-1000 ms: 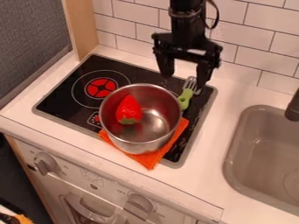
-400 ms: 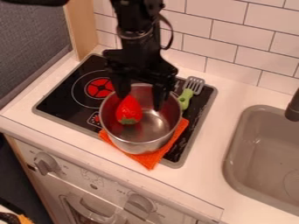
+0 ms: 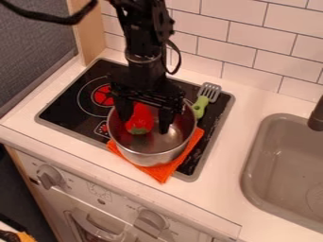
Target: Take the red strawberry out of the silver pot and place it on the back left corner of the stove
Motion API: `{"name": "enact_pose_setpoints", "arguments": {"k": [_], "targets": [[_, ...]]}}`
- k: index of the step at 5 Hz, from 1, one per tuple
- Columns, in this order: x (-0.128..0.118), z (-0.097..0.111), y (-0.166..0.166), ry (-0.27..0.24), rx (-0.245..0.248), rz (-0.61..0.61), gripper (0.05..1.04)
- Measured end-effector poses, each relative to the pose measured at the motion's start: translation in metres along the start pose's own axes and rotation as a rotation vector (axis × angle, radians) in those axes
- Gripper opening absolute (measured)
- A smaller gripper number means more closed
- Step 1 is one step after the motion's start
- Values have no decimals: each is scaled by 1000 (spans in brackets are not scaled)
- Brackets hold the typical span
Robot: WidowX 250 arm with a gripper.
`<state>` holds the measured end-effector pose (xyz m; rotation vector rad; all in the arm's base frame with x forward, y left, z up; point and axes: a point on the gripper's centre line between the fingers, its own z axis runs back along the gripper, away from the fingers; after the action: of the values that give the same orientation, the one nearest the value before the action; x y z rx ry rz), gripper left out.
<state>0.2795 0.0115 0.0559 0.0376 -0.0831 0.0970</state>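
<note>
The black gripper (image 3: 145, 124) hangs over the steel pot, its two fingers spread apart and their tips inside the pot's opening. Between and behind the fingers lies a red strawberry (image 3: 139, 122) with a green end, resting in the left part of the pot (image 3: 153, 156); the gripper hides its upper part. Under the pot an orange cloth (image 3: 163, 173) sticks out on the stove. A fork-like spatula with a green handle (image 3: 200, 107) lies just right of the pot.
Around the pot spreads the black stove top (image 3: 72, 103) with a red burner mark. To the right a grey sink (image 3: 253, 175) is set into the white counter, with a dark faucet (image 3: 317, 116) at its edge. A tiled wall (image 3: 271, 42) stands behind.
From above the spatula, the gripper has moved left and down to the pot, and its tips have dropped farther around the strawberry. The pot, strawberry, cloth and spatula have stayed put.
</note>
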Motion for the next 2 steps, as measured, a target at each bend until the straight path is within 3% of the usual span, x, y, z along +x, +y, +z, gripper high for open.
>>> {"name": "enact_pose_setpoints", "arguments": {"k": [1,2], "targets": [[16,-7,11,8,38,70,1001],[24,-20,13,47,57,75,1001]]}}
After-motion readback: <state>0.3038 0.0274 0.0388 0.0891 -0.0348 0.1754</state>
